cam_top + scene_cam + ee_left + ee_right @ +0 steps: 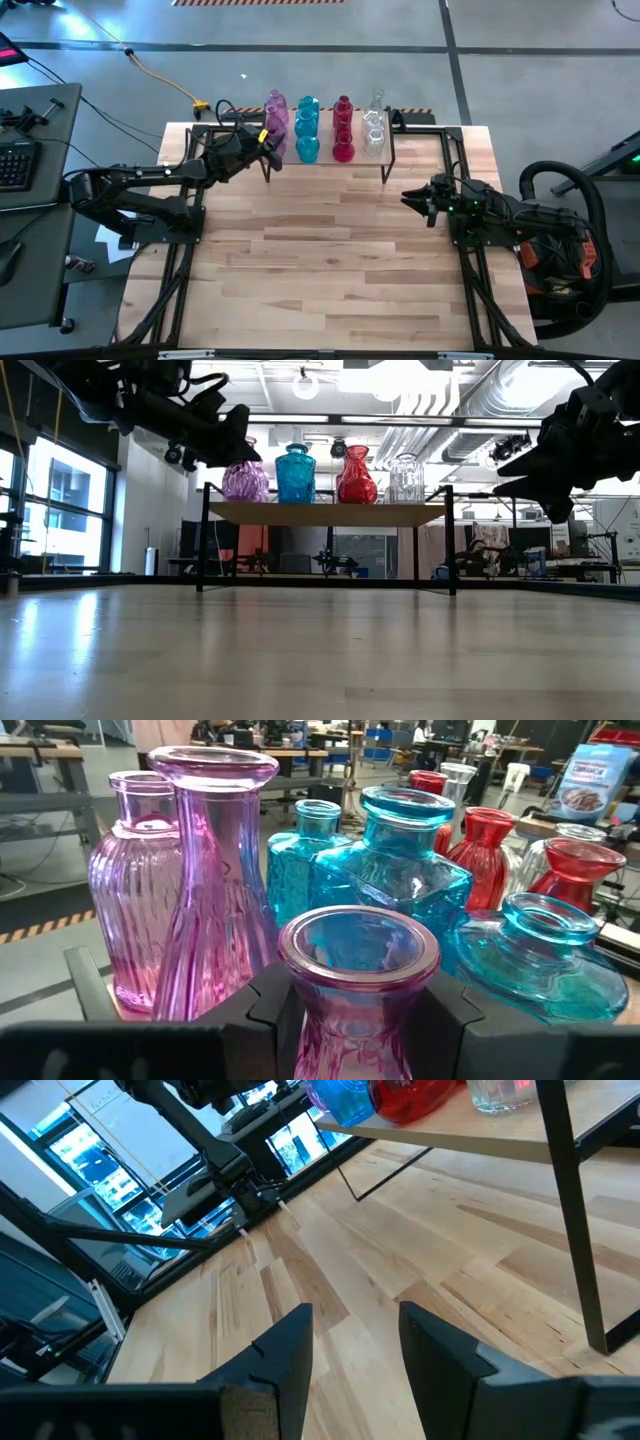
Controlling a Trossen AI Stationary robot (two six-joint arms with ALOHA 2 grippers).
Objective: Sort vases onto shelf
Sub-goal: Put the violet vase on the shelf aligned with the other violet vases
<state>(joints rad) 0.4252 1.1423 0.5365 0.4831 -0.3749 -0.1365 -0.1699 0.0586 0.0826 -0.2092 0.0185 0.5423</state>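
Both arms were dark, near-black, built of boxy jointed links on black tubular frames at the desk's sides. The left arm (130, 190) ended in a blocky wrist with a small yellow marking near it. The right arm (500, 215) carried looped black cables and a coiled hose, with orange parts showing beside its base. The right gripper's fingers (283, 1355) were flat, matte black, angular plates

No legible text, labels, brands or numbers on the vases (358, 985), the shelf (325, 513) or the table (330, 260). A blue printed sign (588, 778) stands in the room behind in the left wrist view; its lettering is too small to read.
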